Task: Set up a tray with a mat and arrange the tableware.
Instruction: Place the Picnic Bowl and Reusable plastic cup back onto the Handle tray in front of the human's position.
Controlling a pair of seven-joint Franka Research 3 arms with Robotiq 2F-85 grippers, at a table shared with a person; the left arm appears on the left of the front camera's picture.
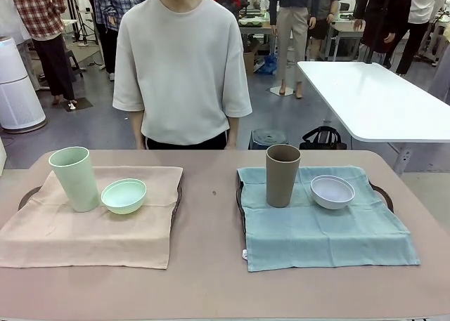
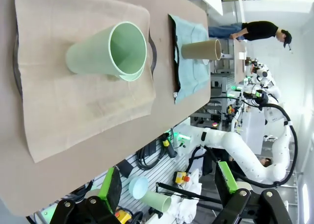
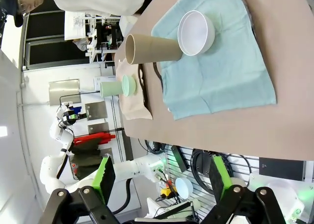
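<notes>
From the front, the worktop (image 1: 211,251) holds two trays. On the left, a beige mat (image 1: 91,226) carries the pale green cup (image 1: 74,178), with the pale green bowl (image 1: 124,195) just right of it. On the right, a blue mat (image 1: 320,223) carries the brown cup (image 1: 283,175) and the white bowl (image 1: 332,192).

In the left wrist view, the left end effector (image 2: 169,192) is wide open and holds nothing.

In the right wrist view, the right end effector (image 3: 162,177) is wide open and holds nothing.
</notes>
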